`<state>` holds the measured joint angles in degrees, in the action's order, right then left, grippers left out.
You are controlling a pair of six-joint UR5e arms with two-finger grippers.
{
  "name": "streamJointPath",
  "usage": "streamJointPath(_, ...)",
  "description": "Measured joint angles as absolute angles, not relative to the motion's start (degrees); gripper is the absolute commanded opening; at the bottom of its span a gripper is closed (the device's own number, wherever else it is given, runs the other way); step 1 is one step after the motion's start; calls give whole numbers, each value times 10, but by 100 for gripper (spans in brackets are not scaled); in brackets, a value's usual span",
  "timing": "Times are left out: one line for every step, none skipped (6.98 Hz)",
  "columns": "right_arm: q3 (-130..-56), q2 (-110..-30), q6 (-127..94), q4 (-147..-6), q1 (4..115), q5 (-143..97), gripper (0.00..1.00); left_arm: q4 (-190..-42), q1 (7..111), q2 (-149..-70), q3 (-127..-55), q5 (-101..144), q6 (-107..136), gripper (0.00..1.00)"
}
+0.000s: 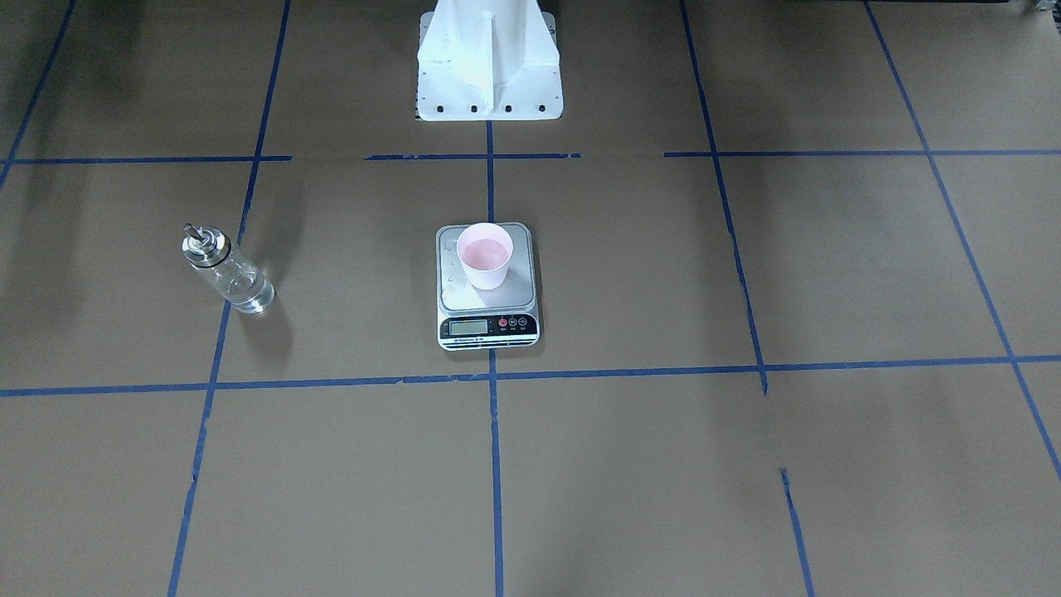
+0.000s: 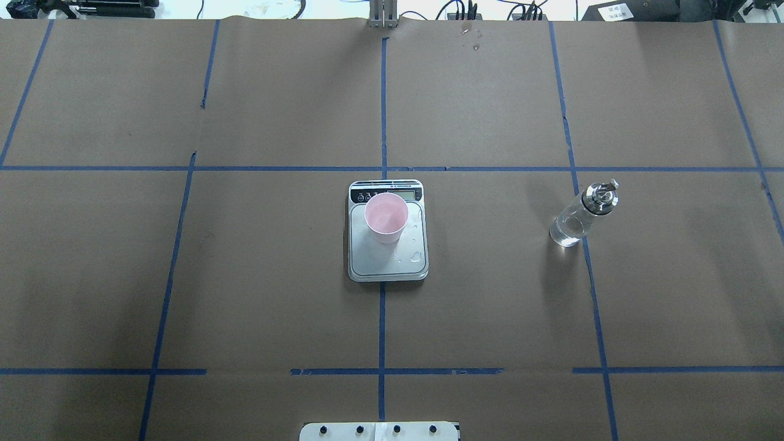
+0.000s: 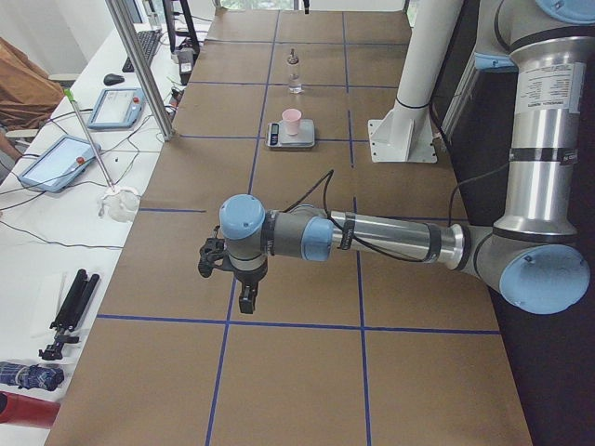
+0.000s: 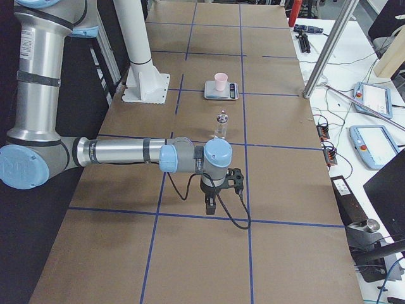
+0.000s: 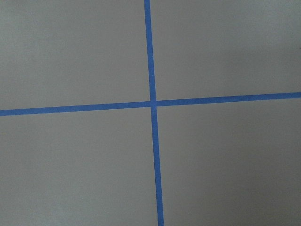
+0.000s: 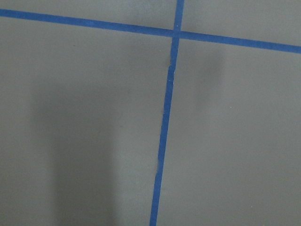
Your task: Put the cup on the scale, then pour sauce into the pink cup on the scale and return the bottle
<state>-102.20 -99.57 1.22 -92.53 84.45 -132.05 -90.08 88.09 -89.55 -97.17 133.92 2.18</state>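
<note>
The pink cup (image 1: 485, 257) stands upright on the scale (image 1: 515, 290) at the table's middle; it also shows in the overhead view (image 2: 386, 217). A few clear drops lie on the scale's platform (image 2: 416, 256). I cannot tell how much liquid is in the cup. The glass bottle (image 2: 579, 217) stands upright on the table on the robot's right side, apart from the scale, with clear liquid in its lower part. My left gripper (image 3: 244, 297) and right gripper (image 4: 211, 206) show only in the side views, far from the scale and bottle; I cannot tell whether they are open or shut.
The brown table cover carries a grid of blue tape lines (image 2: 382, 306). The white robot base (image 1: 487, 66) stands behind the scale. Tablets and cables (image 3: 56, 163) lie on a side bench beyond the table's far edge. Both wrist views show only bare table and tape.
</note>
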Motion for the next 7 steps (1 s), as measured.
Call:
streamJointPath(-1020,-996,12,-924,844,-1321,100,-902,880,-897,-972,1335,21,100)
streamJointPath(-1019,-995,11,-924,844,-1321,100,-907,879,-897,-973,1333,20,100)
streamJointPath(-1018,-995,11,-924,844,-1321,100,-913,879,-897,-972,1333,20,100)
streamJointPath(-1018,-995,11,-924,844,-1321,100,-915,879,-897,-972,1332,20,100)
streamJointPath(-1018,-995,11,-924,844,-1321,100,-916,879,-897,-973,1332,21,100)
streamJointPath(-1018,-995,10,-923,844,-1323,100,-915,879,-897,-973,1332,21,100)
streamJointPath(-1018,-995,10,-923,844,-1326,100,-914,879,-897,-972,1332,21,100)
